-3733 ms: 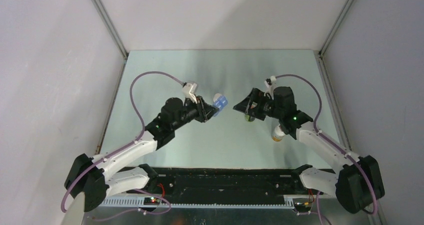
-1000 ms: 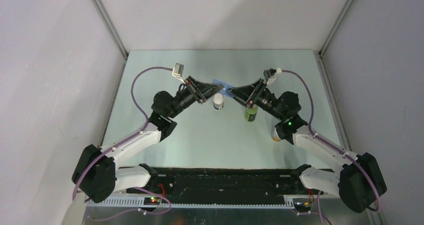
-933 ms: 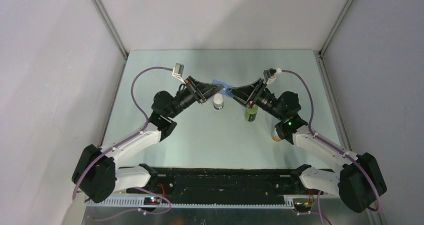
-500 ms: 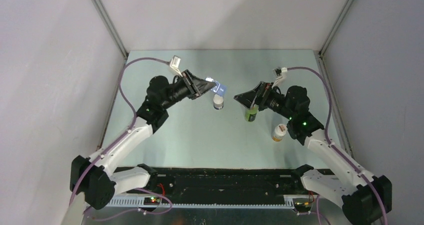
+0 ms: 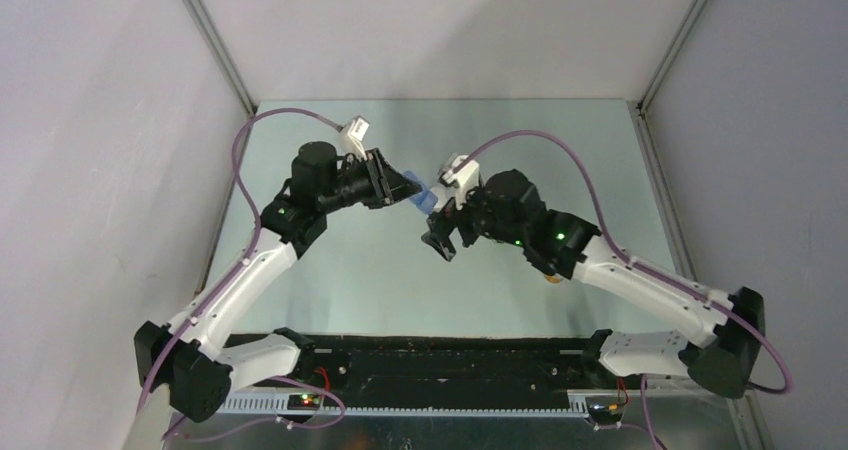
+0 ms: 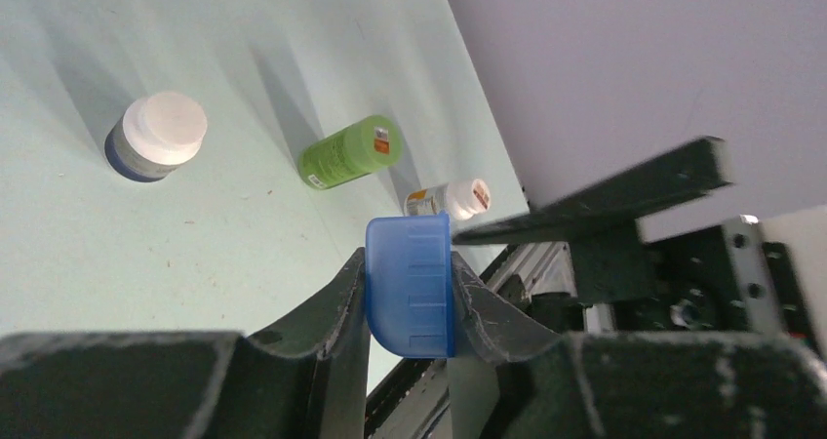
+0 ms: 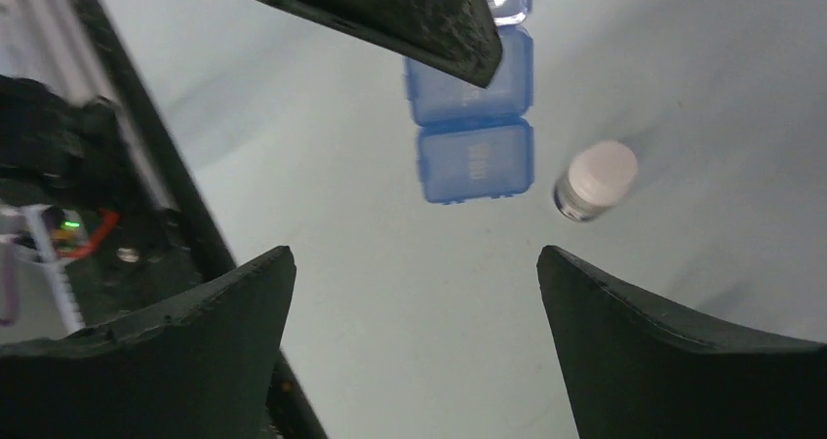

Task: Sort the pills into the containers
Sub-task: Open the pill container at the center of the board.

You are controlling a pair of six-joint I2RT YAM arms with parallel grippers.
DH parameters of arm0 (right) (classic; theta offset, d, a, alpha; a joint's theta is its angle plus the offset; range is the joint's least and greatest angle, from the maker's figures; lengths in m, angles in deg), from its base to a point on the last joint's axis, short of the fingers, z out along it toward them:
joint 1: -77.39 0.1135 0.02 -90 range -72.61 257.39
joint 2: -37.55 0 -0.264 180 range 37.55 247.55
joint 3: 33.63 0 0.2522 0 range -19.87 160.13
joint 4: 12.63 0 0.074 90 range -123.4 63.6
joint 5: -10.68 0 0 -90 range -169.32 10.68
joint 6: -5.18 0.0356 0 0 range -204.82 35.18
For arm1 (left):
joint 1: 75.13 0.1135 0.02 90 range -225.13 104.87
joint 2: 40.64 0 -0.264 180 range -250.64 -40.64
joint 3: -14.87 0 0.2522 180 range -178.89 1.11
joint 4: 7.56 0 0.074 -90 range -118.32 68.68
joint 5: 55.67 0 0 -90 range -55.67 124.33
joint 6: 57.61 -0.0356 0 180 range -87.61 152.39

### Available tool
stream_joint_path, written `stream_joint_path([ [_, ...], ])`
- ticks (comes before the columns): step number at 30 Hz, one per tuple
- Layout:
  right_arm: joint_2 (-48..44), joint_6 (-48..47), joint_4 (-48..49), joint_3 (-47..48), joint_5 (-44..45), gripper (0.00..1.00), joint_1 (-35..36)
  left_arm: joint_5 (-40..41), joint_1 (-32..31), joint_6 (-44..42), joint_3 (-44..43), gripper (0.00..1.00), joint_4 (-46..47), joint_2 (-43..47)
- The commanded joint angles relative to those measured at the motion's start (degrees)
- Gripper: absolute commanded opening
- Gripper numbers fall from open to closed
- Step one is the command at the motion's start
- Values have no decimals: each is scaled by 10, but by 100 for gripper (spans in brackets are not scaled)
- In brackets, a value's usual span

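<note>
**Pill box held up by the left arm, right jaws free**

The left gripper is clenched on 1 end of the blue pill box at the lower centre of the left wrist view. It holds the box clear of the table. The right gripper has its jaws spread wide and grasps nothing. Its camera looks at the box in the upper centre of its frame.

This looks like a setup step. The box is presented, the 2 lids in plain sight look closed, and no pills show anywhere. The next move probably calls for the right fingers to lift a lid or fetch a bottle while the left grip stays steady.

The white-capped bottle, the green bottle and the small orange-labelled bottle are all capped, so their contents cannot be told.

In the overhead view the right arm covers most of the bottles. In the right wrist view a left finger hides the box's far end, so its compartments cannot be counted. The lid lettering is too faint to read.
</note>
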Motion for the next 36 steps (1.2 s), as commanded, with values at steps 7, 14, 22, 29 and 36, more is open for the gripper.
stream_joint_path([
  [7, 65, -65, -13, 58, 161, 88, 52, -67, 2, -56, -24, 0, -14, 23],
  [14, 75, -47, 23, 58, 149, 73, 53, -77, 2, -58, -17, 0, -7, 25],
  [22, 74, -20, 43, 58, 113, 55, 39, -95, 3, -54, -8, 0, 8, 25],
  [29, 60, 27, 41, 57, 17, 33, -4, -93, 2, -61, 1, 0, 15, 29],
  [36, 25, 131, 111, 6, -237, 27, -117, -96, 2, -78, 5, 0, 17, 33],
])
